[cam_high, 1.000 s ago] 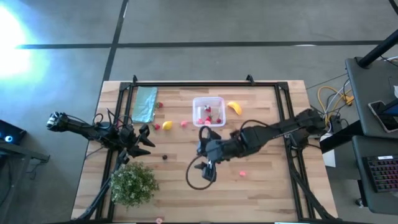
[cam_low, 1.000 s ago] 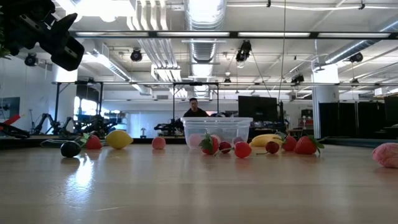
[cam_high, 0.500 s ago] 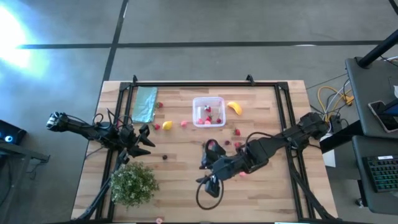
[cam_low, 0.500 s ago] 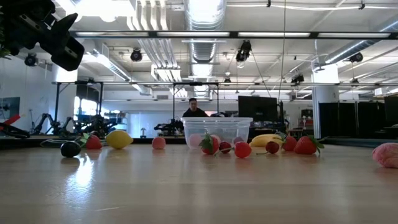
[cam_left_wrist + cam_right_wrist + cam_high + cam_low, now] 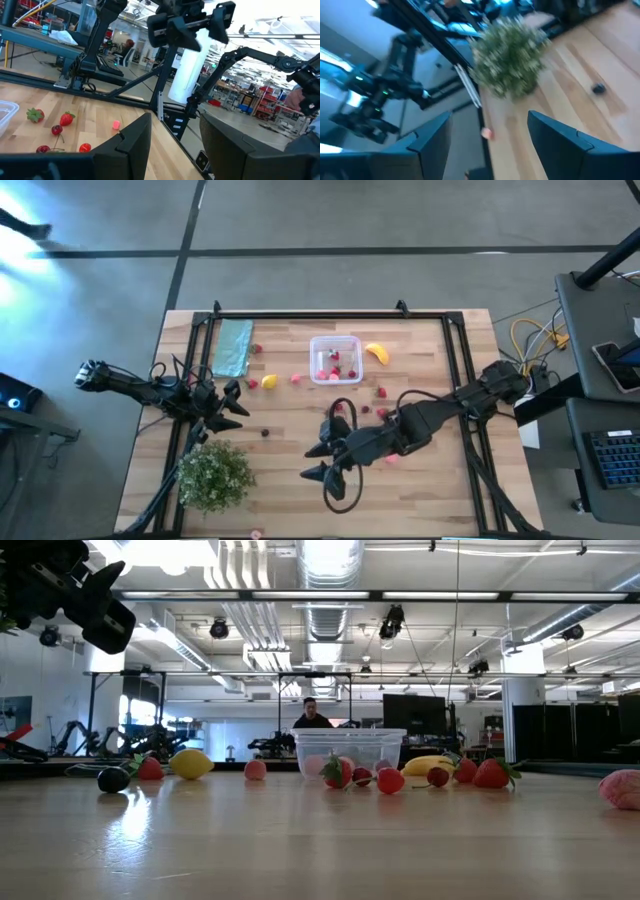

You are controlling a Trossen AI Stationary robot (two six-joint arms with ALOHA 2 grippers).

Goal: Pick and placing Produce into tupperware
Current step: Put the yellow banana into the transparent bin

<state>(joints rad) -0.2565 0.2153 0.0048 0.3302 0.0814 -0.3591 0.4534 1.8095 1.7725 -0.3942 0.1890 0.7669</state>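
Hovering below the tupperware (image 5: 335, 360), the right gripper (image 5: 318, 461) spreads empty fingers; scattered produce (image 5: 268, 381) surrounds that box, its contents blurred. Left gripper (image 5: 232, 406) looks parted, empty.

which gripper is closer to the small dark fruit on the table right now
Left. The left gripper sits just beside the dark piece, toward the table's left edge. The right gripper hangs farther off on the piece's other side, toward the table's middle.
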